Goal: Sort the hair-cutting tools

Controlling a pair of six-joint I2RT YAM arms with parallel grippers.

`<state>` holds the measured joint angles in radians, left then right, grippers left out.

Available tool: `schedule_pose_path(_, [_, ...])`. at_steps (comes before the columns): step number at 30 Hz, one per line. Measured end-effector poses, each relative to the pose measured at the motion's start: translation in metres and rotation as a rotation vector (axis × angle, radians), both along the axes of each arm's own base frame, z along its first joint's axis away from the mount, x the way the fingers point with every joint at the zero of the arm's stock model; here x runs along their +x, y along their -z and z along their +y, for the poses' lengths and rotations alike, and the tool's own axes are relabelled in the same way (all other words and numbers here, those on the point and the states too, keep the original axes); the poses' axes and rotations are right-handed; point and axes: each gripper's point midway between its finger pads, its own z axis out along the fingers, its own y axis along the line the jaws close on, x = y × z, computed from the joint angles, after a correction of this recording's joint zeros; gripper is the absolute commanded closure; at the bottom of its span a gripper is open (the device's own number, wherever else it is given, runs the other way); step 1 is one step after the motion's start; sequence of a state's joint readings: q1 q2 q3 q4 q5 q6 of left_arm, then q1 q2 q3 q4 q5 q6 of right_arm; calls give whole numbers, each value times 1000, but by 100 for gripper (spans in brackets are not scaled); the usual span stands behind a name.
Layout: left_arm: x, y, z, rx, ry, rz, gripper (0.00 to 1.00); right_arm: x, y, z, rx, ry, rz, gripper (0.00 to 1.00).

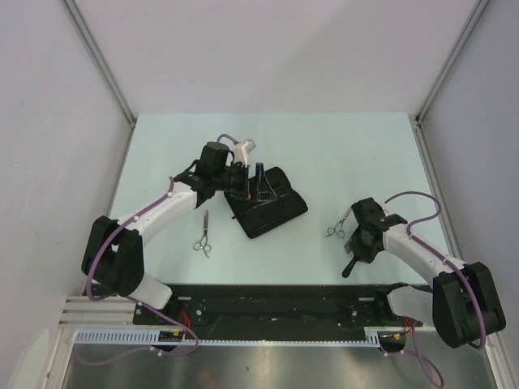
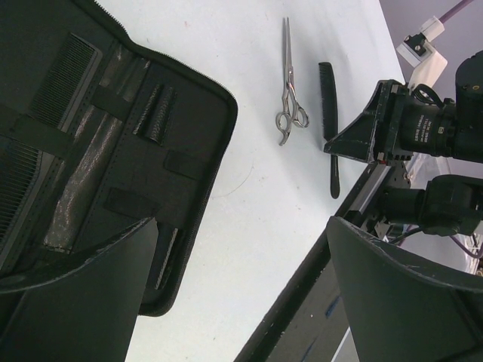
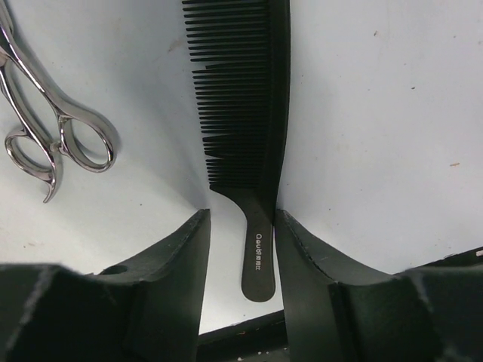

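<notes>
Scissors, two: left scissors point(image 1: 202, 235) on worktop point(image 1: 162, 146); right scissors point(image 3: 56, 139) beside handled comb point(image 3: 245, 113).
Combs, two: handled comb lies between unclamped right gripper point(image 3: 241, 219); narrow comb point(image 2: 66, 72) in case point(image 2: 189, 143).
Left gripper point(image 2: 241, 226): released.

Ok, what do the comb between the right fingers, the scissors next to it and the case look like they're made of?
Comb: matte black, moulded teeth, printed mark on the handle; most likely plastic. Scissors: bright, mirror-like silver with sharp reflections; metal, probably polished steel. Case: dull black, cloth-like surface with a zip edge and stretchy-looking straps; apparently fabric.
</notes>
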<state>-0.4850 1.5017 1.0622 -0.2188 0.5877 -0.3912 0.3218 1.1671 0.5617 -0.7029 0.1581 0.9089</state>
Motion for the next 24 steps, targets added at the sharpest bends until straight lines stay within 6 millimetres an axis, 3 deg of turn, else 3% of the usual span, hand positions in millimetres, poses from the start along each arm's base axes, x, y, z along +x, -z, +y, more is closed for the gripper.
schedule_pose_path(5, [0, 0, 0, 0, -1, 0, 0, -2, 2, -1, 3, 4, 17, 63])
schedule_pose_path(15, [0, 3, 1, 7, -6, 3, 0, -1, 2, 5, 13, -32, 46, 61])
schedule_pose_path(20, [-2, 8, 2, 12, -5, 13, 0, -1, 4, 6, 6, -57, 68, 82])
schedule_pose_path(24, [-4, 12, 3, 17, -6, 22, 0, -1, 4, 10, 7, -73, 66, 92])
